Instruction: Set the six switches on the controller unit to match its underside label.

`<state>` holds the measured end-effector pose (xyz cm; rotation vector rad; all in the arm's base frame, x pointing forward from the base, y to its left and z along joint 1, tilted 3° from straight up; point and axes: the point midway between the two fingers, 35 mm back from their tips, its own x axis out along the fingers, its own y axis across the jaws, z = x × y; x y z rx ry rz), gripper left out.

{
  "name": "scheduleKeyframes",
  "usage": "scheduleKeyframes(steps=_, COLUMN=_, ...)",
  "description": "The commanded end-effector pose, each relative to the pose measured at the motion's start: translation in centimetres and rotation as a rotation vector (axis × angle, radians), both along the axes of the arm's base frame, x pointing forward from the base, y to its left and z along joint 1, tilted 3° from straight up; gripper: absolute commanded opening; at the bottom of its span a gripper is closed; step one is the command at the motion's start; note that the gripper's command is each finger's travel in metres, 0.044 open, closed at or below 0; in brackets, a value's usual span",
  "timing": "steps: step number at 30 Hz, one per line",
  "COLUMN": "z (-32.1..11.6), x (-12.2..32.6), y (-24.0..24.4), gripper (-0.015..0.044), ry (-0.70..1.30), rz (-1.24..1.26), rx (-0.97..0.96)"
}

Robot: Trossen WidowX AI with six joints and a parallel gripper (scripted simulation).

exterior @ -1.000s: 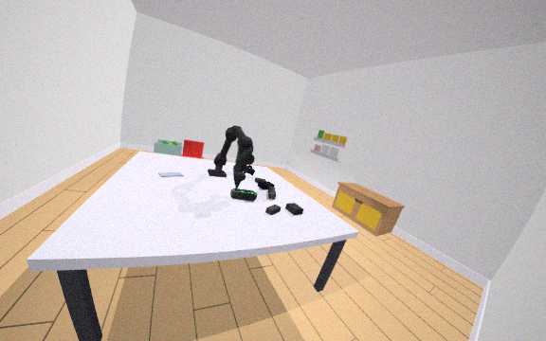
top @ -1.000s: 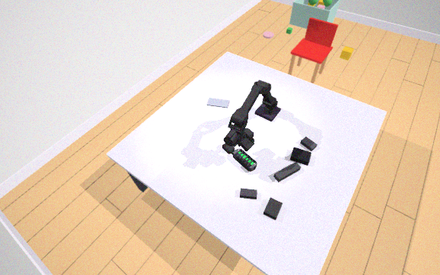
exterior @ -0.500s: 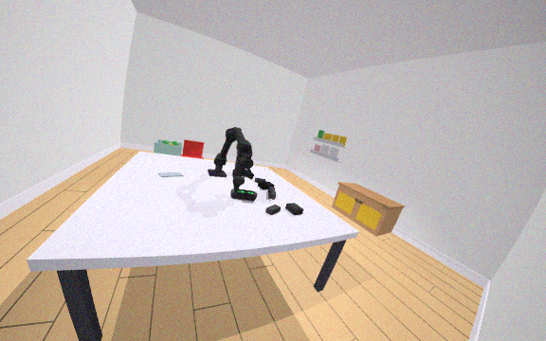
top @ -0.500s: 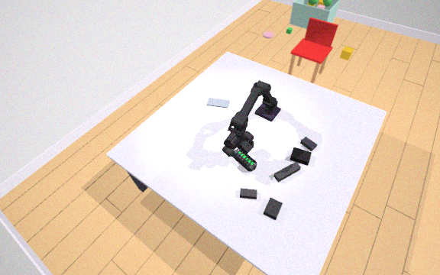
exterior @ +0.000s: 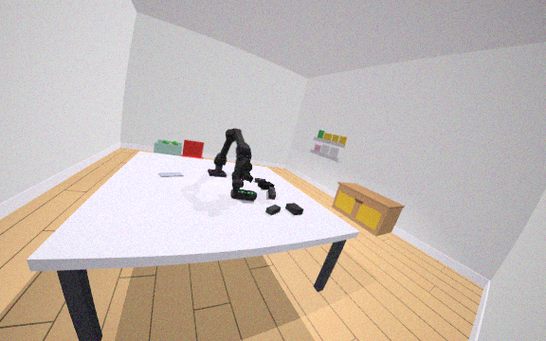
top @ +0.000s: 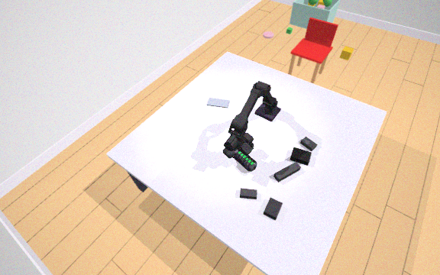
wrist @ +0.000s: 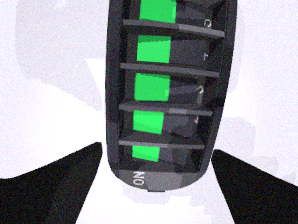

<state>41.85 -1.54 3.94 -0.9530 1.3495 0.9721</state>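
Observation:
The dark grey controller unit (top: 252,166) (exterior: 250,196) (wrist: 164,179) sits on its base with its switches up. In the wrist view its near end, marked ON, lies between the fingers. Five of its switches show there, with green ends on the left and dark ends on the right; the frame's top edge cuts off the rest. Which ends are pressed down I cannot tell for certain. The label underneath is hidden. My gripper (top: 235,151) (exterior: 237,188) (wrist: 158,152) is open, its fingertips on either side of the unit's end, very close to its long sides, with thin gaps showing.
A long dark bar (top: 287,172) and dark blocks (top: 301,156) (top: 308,143) lie to the unit's right in the top view. Two more dark blocks (top: 248,193) (top: 273,208) lie towards the table's front. A pale flat plate (top: 218,102) lies left of the arm's base.

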Motion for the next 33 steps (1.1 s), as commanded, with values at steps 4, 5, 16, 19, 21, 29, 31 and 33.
scheduleKeyframes(steps=4, z=-0.1, x=-0.1, y=0.0, gripper=0.0328, ry=0.002, rz=0.005, rx=-0.001)
scheduleKeyframes(steps=5, z=-0.1, x=-0.1, y=0.0, gripper=0.0321, ry=0.002, rz=0.005, rx=-0.001)
scheduleKeyframes(steps=16, z=-0.1, x=-0.1, y=0.0, gripper=0.0209, ry=0.002, rz=0.005, rx=-0.001)
scheduleKeyframes(steps=19, z=-0.1, x=-0.2, y=0.1, gripper=0.0130, ry=0.002, rz=0.005, rx=-0.001)
scheduleKeyframes(steps=21, z=-0.1, x=-0.4, y=0.1, gripper=0.0078, ry=0.002, rz=0.005, rx=-0.001)
scheduleKeyframes(steps=29, z=-0.2, x=-1.0, y=0.4, gripper=0.0000, ry=0.003, rz=0.005, rx=0.000)
scheduleKeyframes(steps=31, z=-0.2, x=-1.2, y=0.5, gripper=0.0000, ry=0.003, rz=0.005, rx=0.000)
scheduleKeyframes(steps=33, z=-0.3, x=-1.4, y=0.6, gripper=0.0000, ry=0.003, rz=0.005, rx=0.000)
